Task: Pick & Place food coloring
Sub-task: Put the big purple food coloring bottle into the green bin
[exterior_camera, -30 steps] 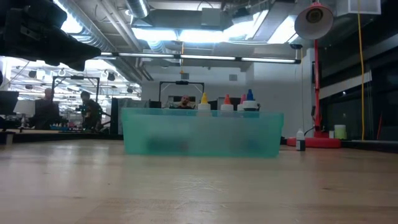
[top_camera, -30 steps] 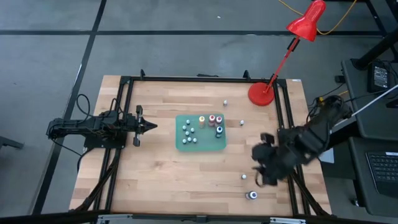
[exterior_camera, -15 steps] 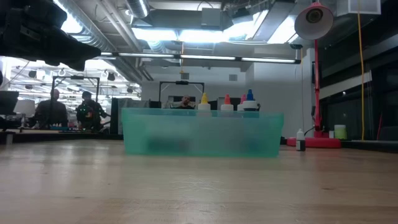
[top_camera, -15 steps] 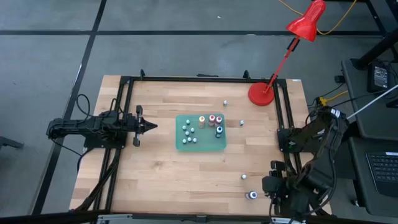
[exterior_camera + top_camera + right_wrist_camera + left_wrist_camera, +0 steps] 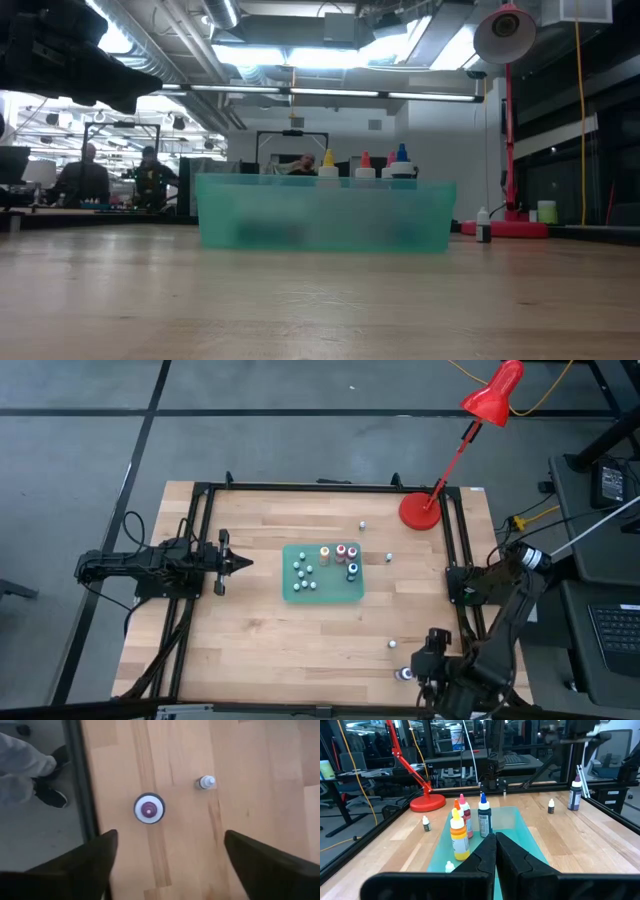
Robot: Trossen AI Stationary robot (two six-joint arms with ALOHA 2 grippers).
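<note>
A green tray (image 5: 322, 586) sits mid-table holding several food coloring bottles (image 5: 340, 554); yellow, red and blue ones stand upright in the left wrist view (image 5: 460, 837). Four loose bottles stand on the wood: two beside the tray (image 5: 389, 557) and two near the right front. Of these, a larger purple-topped bottle (image 5: 149, 808) and a tiny white-capped one (image 5: 205, 782) lie below my right gripper (image 5: 170, 834). That gripper is open and empty, hovering above them at the near right corner (image 5: 425, 665). My left gripper (image 5: 236, 563) is shut and empty, left of the tray.
A red desk lamp stands with its base (image 5: 420, 511) at the far right. A black frame rail (image 5: 462, 560) runs along the table's right side. A person's legs and shoe (image 5: 30, 767) show beyond the table edge in the right wrist view. Bare wood lies in front of the tray.
My right arm has swung from the table's right middle toward the near edge and now hangs over the two loose bottles at the near right corner. My left arm and the bottles have stayed still.
</note>
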